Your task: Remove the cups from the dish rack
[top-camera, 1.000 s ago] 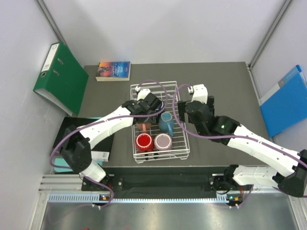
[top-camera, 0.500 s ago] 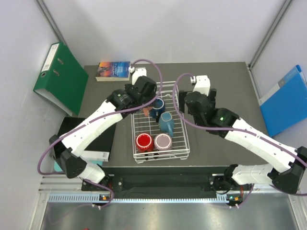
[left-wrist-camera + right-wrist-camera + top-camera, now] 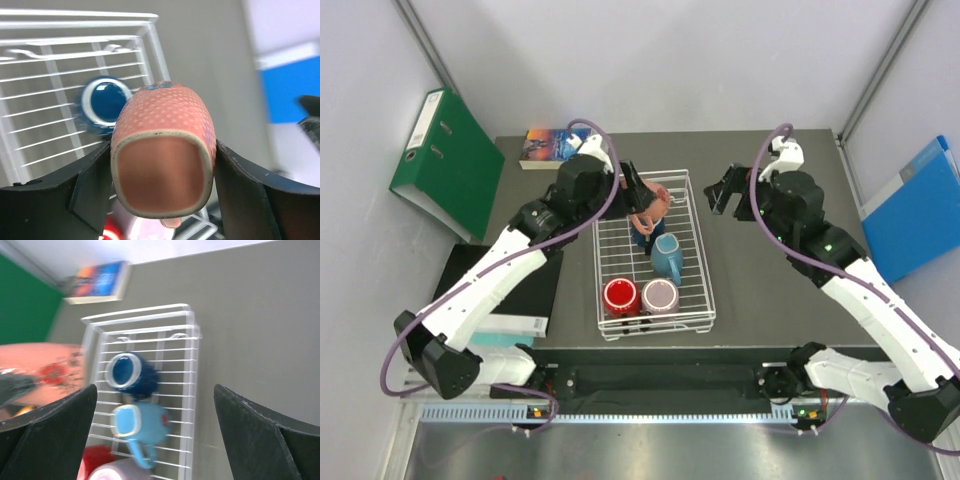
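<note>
Left fingers (image 3: pixel 92 187) clamp the salmon-pink cup (image 3: pixel 162 150) by its sides, lifted clear of the wire over the far end of the dish rack (image 3: pixel 620 255). The cup lies sideways. Its long axis runs out along the fingers, flat end facing the wrist camera, other end pointing away to the right. Right fingers (image 3: pixel 50 435) are spread wide with nothing between them, over bare tabletop (image 3: pixel 750 290) right of the rack's far corner. Rack's long axis runs near-to-far. Inside it: dark blue cup (image 3: pixel 131 374) toward the far end, teal cup (image 3: pixel 668 258) just nearer, red cup (image 3: pixel 620 295) and mauve cup (image 3: pixel 659 295) upside down side by side at the near end.
</note>
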`<action>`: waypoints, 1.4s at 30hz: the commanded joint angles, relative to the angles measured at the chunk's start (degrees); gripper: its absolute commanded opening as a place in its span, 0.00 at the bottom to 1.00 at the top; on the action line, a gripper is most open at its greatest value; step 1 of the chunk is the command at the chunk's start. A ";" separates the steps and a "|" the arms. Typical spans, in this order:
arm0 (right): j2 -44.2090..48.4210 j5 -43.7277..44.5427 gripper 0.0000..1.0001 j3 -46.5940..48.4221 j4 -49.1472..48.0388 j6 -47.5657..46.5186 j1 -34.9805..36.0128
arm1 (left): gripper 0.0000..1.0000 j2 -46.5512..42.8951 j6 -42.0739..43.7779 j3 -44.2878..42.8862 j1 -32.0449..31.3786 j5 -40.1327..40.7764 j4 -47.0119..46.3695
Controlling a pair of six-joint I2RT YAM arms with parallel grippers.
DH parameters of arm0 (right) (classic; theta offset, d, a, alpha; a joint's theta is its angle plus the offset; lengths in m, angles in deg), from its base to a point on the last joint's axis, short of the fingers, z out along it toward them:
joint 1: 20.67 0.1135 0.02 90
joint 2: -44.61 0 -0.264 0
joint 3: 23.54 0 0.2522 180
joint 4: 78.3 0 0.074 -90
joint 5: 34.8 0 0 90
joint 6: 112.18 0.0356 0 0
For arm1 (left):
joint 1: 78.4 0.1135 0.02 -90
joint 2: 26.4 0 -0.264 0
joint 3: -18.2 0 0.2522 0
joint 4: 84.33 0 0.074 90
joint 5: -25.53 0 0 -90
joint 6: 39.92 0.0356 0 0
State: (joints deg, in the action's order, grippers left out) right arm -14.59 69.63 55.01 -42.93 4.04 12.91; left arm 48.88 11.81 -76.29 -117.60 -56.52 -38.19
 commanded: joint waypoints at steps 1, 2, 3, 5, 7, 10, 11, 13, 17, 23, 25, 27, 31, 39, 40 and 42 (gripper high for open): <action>1.37 -16.35 1.00 -1.51 -8.15 5.24 -2.81 | 0.00 -4.27 -9.61 6.96 5.79 -20.14 -26.69; 1.54 -18.20 1.00 -2.64 -9.38 6.29 -3.34 | 0.00 -4.62 -11.47 8.90 6.76 -22.60 -30.58; 1.72 -21.44 1.00 -3.35 -12.00 8.39 -3.87 | 0.00 -5.06 -13.83 11.10 8.77 -24.88 -35.41; 2.68 -23.74 1.00 -5.45 -14.56 10.34 -5.10 | 0.00 -4.71 -22.18 16.99 10.71 -31.66 -49.96; 3.73 -25.68 1.00 -6.61 -17.47 12.45 -5.72 | 0.00 -2.43 -29.11 20.07 12.30 -36.13 -57.66; 4.62 -27.18 1.00 -7.66 -18.61 13.68 -6.42 | 0.00 1.17 -36.41 22.45 12.83 -39.40 -71.64; 4.71 -27.79 1.00 -7.93 -18.79 13.95 -6.69 | 0.00 2.14 -38.19 22.72 12.83 -42.11 -75.58; 5.06 -29.11 0.99 -8.54 -20.10 15.26 -7.82 | 0.00 5.65 -43.79 22.72 12.83 -44.93 -85.61; 5.50 -30.60 0.99 -9.86 -21.17 17.63 -10.46 | 0.00 9.00 -50.94 23.33 12.83 -51.09 -97.23; 5.50 -32.27 0.98 -10.74 -24.49 19.74 -13.63 | 0.00 6.98 -51.47 24.83 12.92 -53.73 -99.70; 4.71 -33.15 0.98 -11.53 -26.17 20.89 -14.42 | 0.00 6.98 -52.35 25.01 12.92 -54.61 -100.84; 3.40 -34.82 0.95 -12.06 -29.24 22.29 -14.60 | 0.00 7.42 -53.84 24.83 12.83 -55.92 -101.90; 0.85 -37.72 0.92 -12.50 -34.43 24.32 -14.51 | 0.00 8.12 -54.99 25.09 12.31 -56.64 -102.96; -1.36 -39.58 0.86 -9.96 -36.11 23.01 -11.36 | 0.00 10.49 -53.32 24.57 9.32 -56.37 -101.29; -1.62 -39.40 0.86 -9.43 -34.98 21.87 -10.91 | 0.00 10.76 -53.23 24.39 8.97 -56.37 -101.37; -2.14 -39.31 0.81 -8.46 -34.09 21.07 -9.86 | 0.00 11.55 -53.06 24.04 8.35 -56.37 -101.29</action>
State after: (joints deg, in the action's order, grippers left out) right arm -15.99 30.90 42.53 -75.39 27.49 0.91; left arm 59.96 -41.32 -50.41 -107.46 -112.67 -132.64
